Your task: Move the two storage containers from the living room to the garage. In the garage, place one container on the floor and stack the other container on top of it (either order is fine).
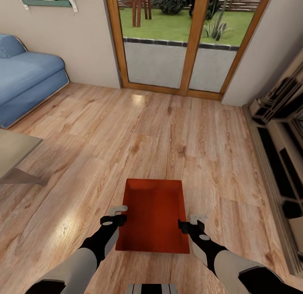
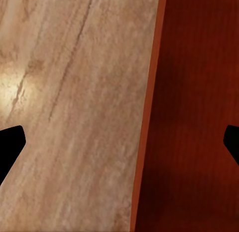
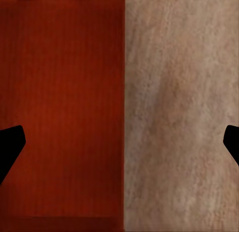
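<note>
Orange-red and open-topped, the storage container point(image 1: 153, 214) sits on the light wood plank floor point(image 1: 168, 129) of the living room right in front of you, its long sides running away from the robot. Your left gripper point(image 1: 119, 215) is at the container's left wall and your right gripper point(image 1: 188, 222) at its right wall, roughly opposite each other about midway along the walls. In the left wrist view the thin left wall point(image 2: 148, 112) runs between the two dark fingers point(image 2: 9, 147), one over bare wood and the other over the container's red bottom; the fingers are spread wide and straddle the wall without closing on it. The right wrist view gives you the same picture mirrored: the right wall point(image 3: 123, 112) lies between widely parted fingers point(image 3: 10, 147), one above the red inside, one above the floor. Neither gripper touches the wall. Ahead, wood-framed glass doors point(image 1: 185, 41) look out on grass, a blue sofa point(image 1: 25, 79) stands at the far left, the corner of a table point(image 1: 14, 153) juts in at the left edge, and a long low cabinet point(image 1: 282, 151) runs along the right.
</note>
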### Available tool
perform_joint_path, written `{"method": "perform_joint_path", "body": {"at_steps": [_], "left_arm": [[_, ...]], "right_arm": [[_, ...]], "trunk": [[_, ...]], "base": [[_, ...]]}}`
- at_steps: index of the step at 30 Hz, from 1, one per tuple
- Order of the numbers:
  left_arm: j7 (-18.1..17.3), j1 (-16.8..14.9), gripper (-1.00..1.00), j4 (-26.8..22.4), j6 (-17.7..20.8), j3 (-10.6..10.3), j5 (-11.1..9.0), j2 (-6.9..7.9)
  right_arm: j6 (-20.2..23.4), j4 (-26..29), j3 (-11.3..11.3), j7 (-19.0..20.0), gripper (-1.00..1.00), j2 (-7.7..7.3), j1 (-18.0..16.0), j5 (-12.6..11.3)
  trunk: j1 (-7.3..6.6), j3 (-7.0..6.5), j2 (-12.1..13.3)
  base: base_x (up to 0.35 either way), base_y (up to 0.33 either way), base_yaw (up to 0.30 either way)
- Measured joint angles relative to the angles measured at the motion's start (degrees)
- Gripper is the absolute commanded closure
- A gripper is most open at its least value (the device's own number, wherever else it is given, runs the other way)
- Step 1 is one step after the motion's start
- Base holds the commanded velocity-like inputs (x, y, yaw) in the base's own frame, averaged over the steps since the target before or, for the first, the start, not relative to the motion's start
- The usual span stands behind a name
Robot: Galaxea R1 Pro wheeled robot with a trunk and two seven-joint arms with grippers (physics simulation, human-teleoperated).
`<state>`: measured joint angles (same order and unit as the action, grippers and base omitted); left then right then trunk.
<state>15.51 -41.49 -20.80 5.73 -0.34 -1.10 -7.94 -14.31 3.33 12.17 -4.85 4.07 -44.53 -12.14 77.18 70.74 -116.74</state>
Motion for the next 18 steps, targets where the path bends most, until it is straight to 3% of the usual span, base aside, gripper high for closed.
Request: {"method": "perform_joint_path", "body": {"at_steps": [6,18], "left_arm": [[0.01,0.0,-1.0,0.0,-0.15,0.03,-0.04,0.03],[-0.15,0.0,-1.0,0.3,0.06,-0.09,0.01,-0.51]], "right_arm": [[0.0,-0.35,-0.01,-0.01,-1.0,-0.03,0.0,0.04],[0.0,-0.39,0.06,0.02,-1.0,-0.04,0.0,0.08]], "trunk": [[0.0,0.0,0.0],[2.63,2.15,-4.8]], "base": [[0.0,0.0,0.0],[0.0,0.0,0.0]]}}
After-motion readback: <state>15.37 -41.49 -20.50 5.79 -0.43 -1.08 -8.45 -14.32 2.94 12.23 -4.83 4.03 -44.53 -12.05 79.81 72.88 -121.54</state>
